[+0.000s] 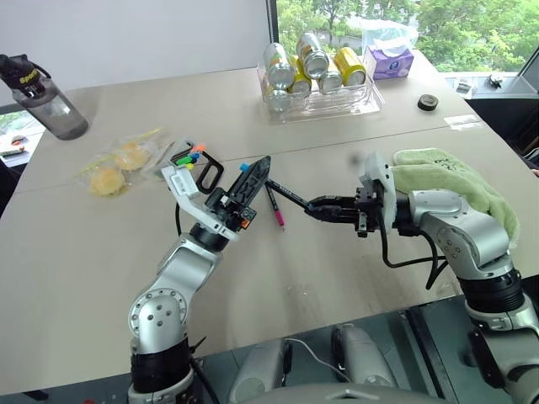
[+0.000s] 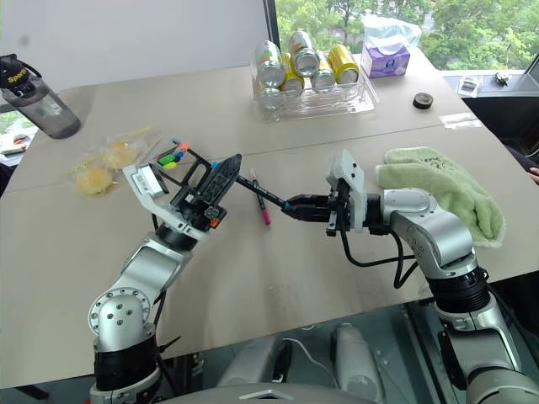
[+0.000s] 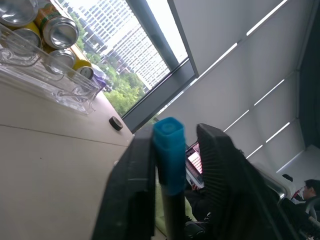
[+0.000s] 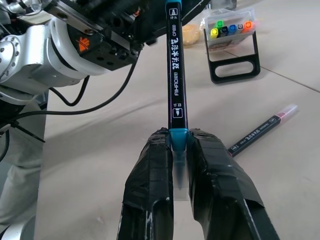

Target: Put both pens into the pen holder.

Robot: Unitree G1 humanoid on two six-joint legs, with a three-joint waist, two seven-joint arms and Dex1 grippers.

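Blue-ended pen (image 4: 176,85) is mid-handover, held in the air between my two pincers above the table (image 1: 354,278). Right pincer (image 4: 178,150) is clamped on one blue end, jaws tight on the cap. Left pincer (image 3: 172,160) is still open around the other blue end; in the left wrist view the blue cap pokes up between the two fingers. So only the right end is gripped so far.

Pen axis: roughly level, running left-right across my front, the left end a bit farther from me and higher than the right. It spans the gap between the two pincers, well above the surface.

Pink-ended pen (image 1: 274,206) lies flat on the table, just below and behind the held pen, long axis running away from me, pink tip toward me. Untouched.

Pen holder (image 1: 200,165) stands on the table on my left side, beyond the left pincer, coloured marker tips showing at its top. Neither task pen is in it yet.

Step, my read: transferring pen one from right to left, since the holder is on the left arm's side. Task is early, nothing delivered.

Next move needs: left pincer closes on the pen first, then the right lets go and backs off along the pen axis so it doesn't drag the pen out of the left grip. Left then has to swing the pen toward upright and line it up over the holder opening. Risk: left grip will be near the very end, so the pen may pivot once the right releases.
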